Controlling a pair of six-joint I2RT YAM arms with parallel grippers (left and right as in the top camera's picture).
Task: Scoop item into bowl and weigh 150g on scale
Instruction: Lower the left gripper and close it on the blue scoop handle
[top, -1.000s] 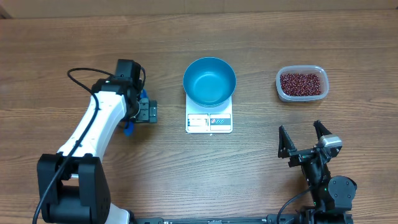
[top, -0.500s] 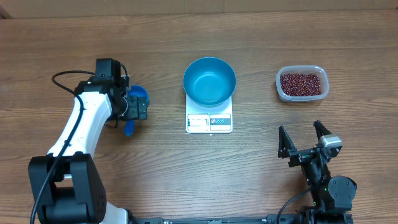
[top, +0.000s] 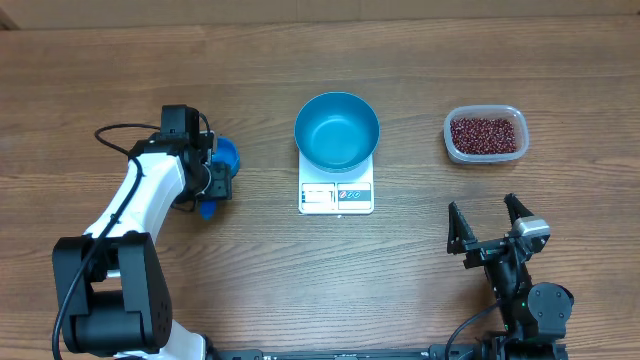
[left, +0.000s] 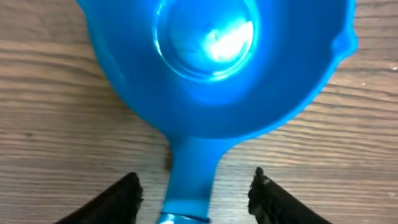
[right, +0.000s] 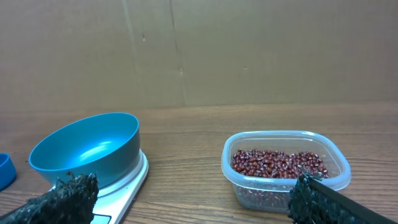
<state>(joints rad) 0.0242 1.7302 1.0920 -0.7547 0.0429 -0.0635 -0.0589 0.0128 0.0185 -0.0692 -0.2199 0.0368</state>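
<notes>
Overhead, tabletop (top: 400, 60): brown wood grain; it carries everything I can see.
Left arm (top: 140, 200): white, reaching forward on my left side, its jaws pointing down at the scoop.
Right arm (top: 525, 300): dark, low at the near edge, well apart from every object.
Bowl (top: 337, 131): round, deep blue and shiny inside. It sits on the scale, off to the right of the left jaws and ahead-left of the right jaws.
Tub (top: 448, 135): clear plastic, ahead of the right jaws and toward their right finger in the right wrist view. It is well apart from the bowl.
Scale (top: 336, 196): flat and white, under the bowl. Its front edge, with display and label, pokes out toward the arms.
Scoop (left: 217, 62): small and blue, lying on the tabletop. Its cup is ahead of the left jaws, and its handle (left: 189, 174) runs back between them.
Left jaws: partway apart, one finger on each side of the scoop handle. In the left wrist view I see bare wood between each finger and the handle, so they are not touching it.
Right jaws: spread wide, with only tabletop showing between the fingers.
Beans (top: 485, 135): small, dark red-brown, heaped in the tub. They are ahead of the right jaws and well apart from the left jaws.
</notes>
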